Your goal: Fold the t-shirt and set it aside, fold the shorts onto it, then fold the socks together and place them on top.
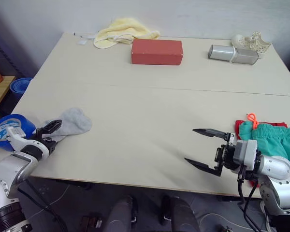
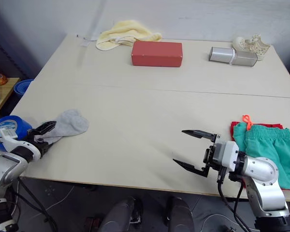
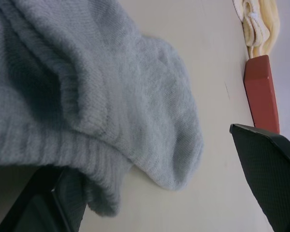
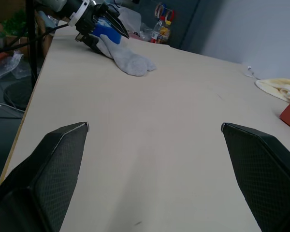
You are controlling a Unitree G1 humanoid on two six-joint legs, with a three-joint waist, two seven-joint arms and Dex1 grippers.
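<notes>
The grey socks (image 1: 72, 122) lie in a small heap near the table's front left edge. My left gripper (image 1: 55, 131) is open, its black fingers (image 3: 270, 169) on either side of the heap's cuff end, and the knit drapes over one of them. At the front right the teal shorts (image 1: 275, 140) with the orange drawstring (image 1: 252, 117) rest on the red t-shirt (image 1: 242, 124), of which just the edges show. My right gripper (image 1: 189, 145) hangs open and empty over bare table, left of that pile.
At the back of the table (image 1: 145, 106) are a pale yellow cloth (image 1: 123, 30), a red block (image 1: 157, 51), a silver cylinder (image 1: 232, 54) and a white object (image 1: 253, 42). A blue tape roll (image 1: 5, 128) sits at the front left corner.
</notes>
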